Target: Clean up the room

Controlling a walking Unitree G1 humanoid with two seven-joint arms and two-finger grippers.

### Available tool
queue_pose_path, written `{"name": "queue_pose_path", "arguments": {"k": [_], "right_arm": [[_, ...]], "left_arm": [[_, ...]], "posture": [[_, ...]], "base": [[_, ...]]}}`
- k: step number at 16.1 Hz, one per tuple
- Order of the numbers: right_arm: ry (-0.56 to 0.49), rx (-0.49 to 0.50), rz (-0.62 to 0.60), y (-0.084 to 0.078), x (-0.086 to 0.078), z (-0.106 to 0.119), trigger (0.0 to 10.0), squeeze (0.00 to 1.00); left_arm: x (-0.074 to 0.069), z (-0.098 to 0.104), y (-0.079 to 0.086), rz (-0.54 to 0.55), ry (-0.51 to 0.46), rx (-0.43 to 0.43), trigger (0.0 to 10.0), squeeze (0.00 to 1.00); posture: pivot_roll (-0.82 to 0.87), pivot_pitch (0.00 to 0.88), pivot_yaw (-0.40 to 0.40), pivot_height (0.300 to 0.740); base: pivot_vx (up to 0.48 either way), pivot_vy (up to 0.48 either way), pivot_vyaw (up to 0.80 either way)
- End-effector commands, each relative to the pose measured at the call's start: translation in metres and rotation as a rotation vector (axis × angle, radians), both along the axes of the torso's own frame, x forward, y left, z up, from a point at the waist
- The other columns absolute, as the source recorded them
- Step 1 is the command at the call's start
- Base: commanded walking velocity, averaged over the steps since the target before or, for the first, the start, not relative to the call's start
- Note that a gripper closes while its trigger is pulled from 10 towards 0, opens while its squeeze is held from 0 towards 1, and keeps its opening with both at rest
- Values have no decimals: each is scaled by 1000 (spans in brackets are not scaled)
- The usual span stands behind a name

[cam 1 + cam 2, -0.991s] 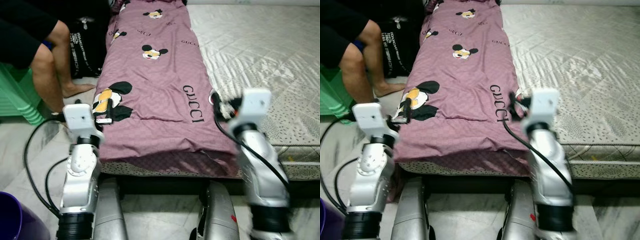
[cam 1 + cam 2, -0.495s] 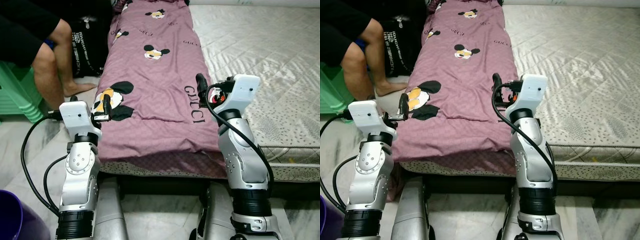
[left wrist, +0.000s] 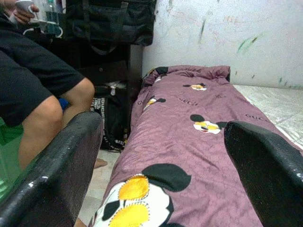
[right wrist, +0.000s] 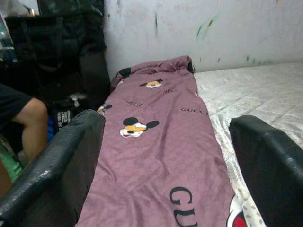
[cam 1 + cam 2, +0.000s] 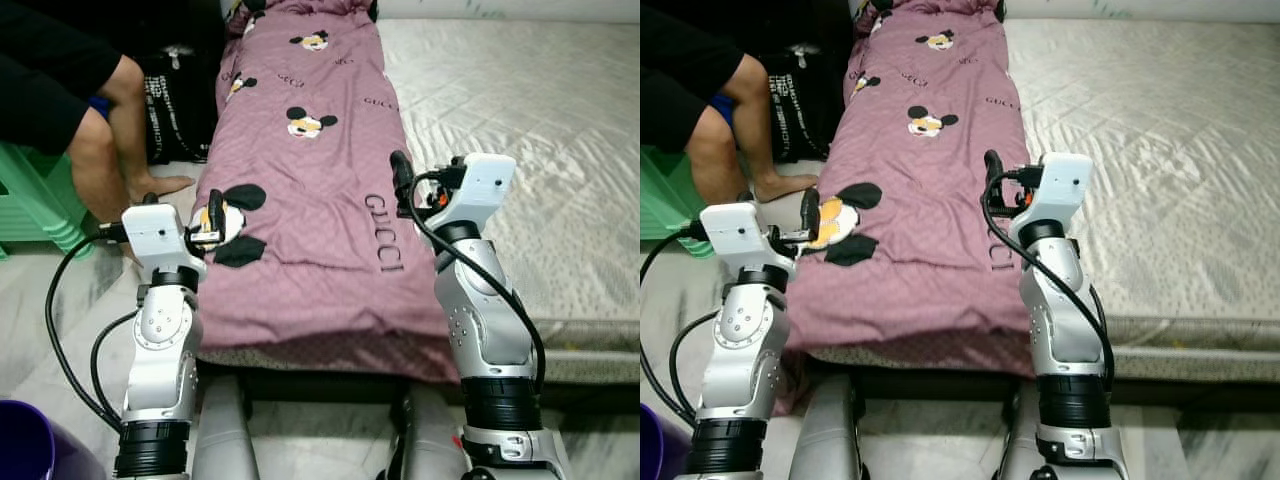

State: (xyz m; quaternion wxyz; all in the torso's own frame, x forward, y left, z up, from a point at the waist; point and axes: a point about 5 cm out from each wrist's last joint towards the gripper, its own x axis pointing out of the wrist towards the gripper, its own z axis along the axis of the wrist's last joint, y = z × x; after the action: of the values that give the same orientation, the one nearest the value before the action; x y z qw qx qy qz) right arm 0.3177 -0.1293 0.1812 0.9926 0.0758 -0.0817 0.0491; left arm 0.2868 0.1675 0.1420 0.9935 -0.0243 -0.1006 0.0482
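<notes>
Both robot arms are raised in the lower half of the frame, over the near end of a bed. The left hand (image 5: 212, 212) sits at lower left, its two black fingers (image 3: 52, 170) spread wide apart and holding nothing, hovering over the left edge of a purple blanket (image 5: 300, 200). The right hand (image 5: 400, 180) is just right of centre, fingers (image 4: 57, 165) likewise spread and holding nothing, above the blanket's right edge near large black lettering.

The blanket is a long folded strip printed with cartoon mouse heads. Its long axis runs from the bottom centre of the frame up to the top centre, lying flat along the left side of the bed, with its near end draped slightly over the foot edge. The far end bunches against a scuffed white wall (image 3: 227, 33).

To the right of the blanket, the bare quilted mattress (image 5: 520, 110) fills the upper right.

At upper left a person (image 5: 70, 110) in black clothing sits on a green plastic stool (image 5: 30, 200), one bare foot on the floor close to the bed's side. A black bag (image 5: 180, 110) stands between the person's legs and the bed. The rim of a purple bucket (image 5: 25, 445) shows in the bottom left corner, on the pale tiled floor (image 5: 40, 310).
</notes>
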Motion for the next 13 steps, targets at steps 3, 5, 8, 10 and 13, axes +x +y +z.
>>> {"name": "queue_pose_path", "arguments": {"k": [3, 5, 8, 10, 13], "right_arm": [[14, -59, -50, -3, 3, -1, 10000, 0], [12, -117, -51, -10, -1, -9, 10000, 0], [38, -175, -42, -16, -9, -23, 10000, 0], [53, -224, -55, -23, -15, -34, 10000, 0], [45, -233, -68, -24, -13, -33, 10000, 0]], "left_arm": [[0, -5, -1, -8, 23, 16, 10000, 0], [-7, -14, 4, -14, 28, 33, 10000, 0], [-19, -25, 12, -6, 59, 35, 10000, 0], [-27, -29, 11, -7, 67, 26, 10000, 0], [-27, -31, 9, -8, 69, 26, 10000, 0]], "posture": [[-6, 0, -2, 642], [-9, 0, -1, 642], [-8, 0, -7, 642], [-1, 0, -13, 642], [-7, 0, -12, 667]], "base": [[0, 0, 0], [0, 0, 0], [0, 0, 0], [0, 0, 0], [0, 0, 0]]}}
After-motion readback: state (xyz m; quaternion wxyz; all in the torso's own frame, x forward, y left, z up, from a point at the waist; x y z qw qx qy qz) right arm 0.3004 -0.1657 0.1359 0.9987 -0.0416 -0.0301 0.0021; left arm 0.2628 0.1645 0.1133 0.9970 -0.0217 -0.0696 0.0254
